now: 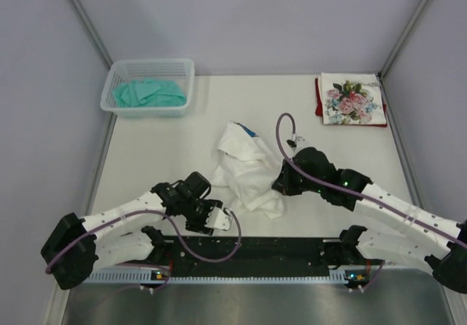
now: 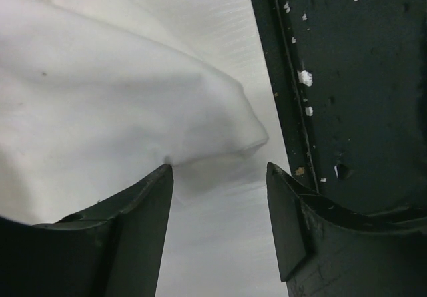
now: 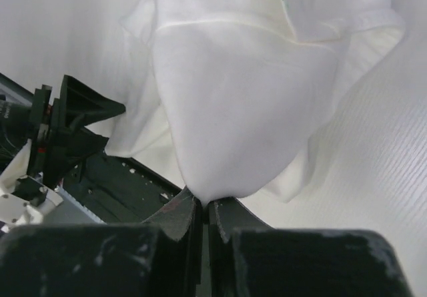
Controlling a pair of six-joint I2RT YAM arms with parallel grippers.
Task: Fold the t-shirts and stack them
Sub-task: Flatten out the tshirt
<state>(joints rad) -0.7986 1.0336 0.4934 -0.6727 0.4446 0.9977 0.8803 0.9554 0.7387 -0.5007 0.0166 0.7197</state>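
While the left gripper (image 2: 217, 169) stands partly open at the near edge of the white shirt (image 1: 244, 168), gripping nothing, that shirt lies crumpled mid-table with the right gripper (image 3: 203, 203) pinched tight on a fold, and the rose-print shirt (image 1: 352, 100) lies folded on the dark red one (image 1: 319, 100) far right.
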